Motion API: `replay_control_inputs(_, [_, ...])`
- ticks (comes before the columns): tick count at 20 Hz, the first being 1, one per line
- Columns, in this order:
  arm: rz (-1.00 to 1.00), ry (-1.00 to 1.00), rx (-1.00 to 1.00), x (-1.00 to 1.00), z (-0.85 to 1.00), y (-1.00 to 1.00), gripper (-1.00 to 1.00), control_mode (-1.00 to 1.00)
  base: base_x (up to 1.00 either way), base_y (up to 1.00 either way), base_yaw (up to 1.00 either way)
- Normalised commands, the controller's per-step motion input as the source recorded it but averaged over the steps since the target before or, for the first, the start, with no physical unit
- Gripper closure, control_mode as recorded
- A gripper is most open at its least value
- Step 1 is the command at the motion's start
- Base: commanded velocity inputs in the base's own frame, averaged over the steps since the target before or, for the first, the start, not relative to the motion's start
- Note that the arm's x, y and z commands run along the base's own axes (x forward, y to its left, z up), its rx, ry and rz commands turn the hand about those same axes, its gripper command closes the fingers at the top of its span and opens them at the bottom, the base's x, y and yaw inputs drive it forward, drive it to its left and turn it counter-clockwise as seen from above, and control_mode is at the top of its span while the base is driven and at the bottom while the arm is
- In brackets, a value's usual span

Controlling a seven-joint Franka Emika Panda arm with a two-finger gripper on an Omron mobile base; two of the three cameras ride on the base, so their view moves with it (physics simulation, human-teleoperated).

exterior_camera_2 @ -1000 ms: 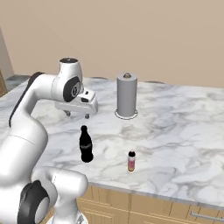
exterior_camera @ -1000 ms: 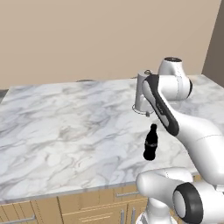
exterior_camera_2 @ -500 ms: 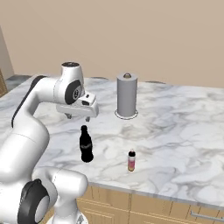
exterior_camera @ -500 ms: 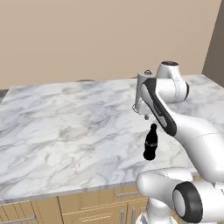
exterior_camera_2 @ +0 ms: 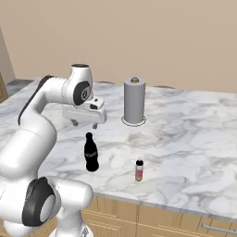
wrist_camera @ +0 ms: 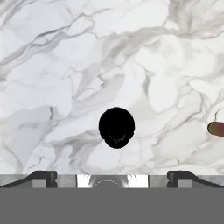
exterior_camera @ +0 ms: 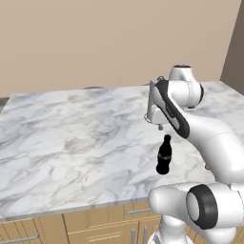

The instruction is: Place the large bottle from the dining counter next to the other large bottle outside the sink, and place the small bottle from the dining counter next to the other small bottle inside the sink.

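The gripper (exterior_camera_2: 84,123) hangs above the large bottle (exterior_camera_2: 91,152), jaws spread wide and holding nothing. The bottle stands upright on the dining counter (exterior_camera_2: 194,139) near its front edge, the small bottle (exterior_camera_2: 139,169) upright just to its right.

Marble table (exterior_camera_2: 194,139) and the objects that stood on it.
The white-and-grey veined top rested on light wood cabinets (exterior_camera_2: 152,217) with steel handles. A large black bottle (exterior_camera_2: 91,152) stood upright near the front edge; seen from above, it appeared as a dark round shape (wrist_camera: 116,127). A small bottle (exterior_camera_2: 139,169), pink above and orange-yellow below, stood just beside it, apart from it. A grey cylindrical paper-towel holder (exterior_camera_2: 134,101) stood farther back on the table.
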Motion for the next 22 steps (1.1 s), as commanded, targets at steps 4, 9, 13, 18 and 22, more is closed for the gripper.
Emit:
replay_control_inputs(4, [0.00,0.00,0.00,0.00,-0.37,-0.09,-1.00,-1.00,0.00,0.00,0.00])
replay_control_inputs(9, [0.00,0.00,0.00,0.03,-0.45,0.00,-1.00,-1.00,0.00,0.00,0.00])
replay_control_inputs(13, [0.00,0.00,0.00,0.13,-0.14,0.00,-1.00,-1.00,0.00,0.00,0.00])
replay_control_inputs(18, [0.00,0.08,0.00,0.19,0.01,0.00,-1.00,-1.00,0.00,0.00,0.00])
replay_control_inputs(22, [0.00,0.07,0.00,0.07,0.00,0.00,-1.00,-1.00,0.00,0.00,0.00])
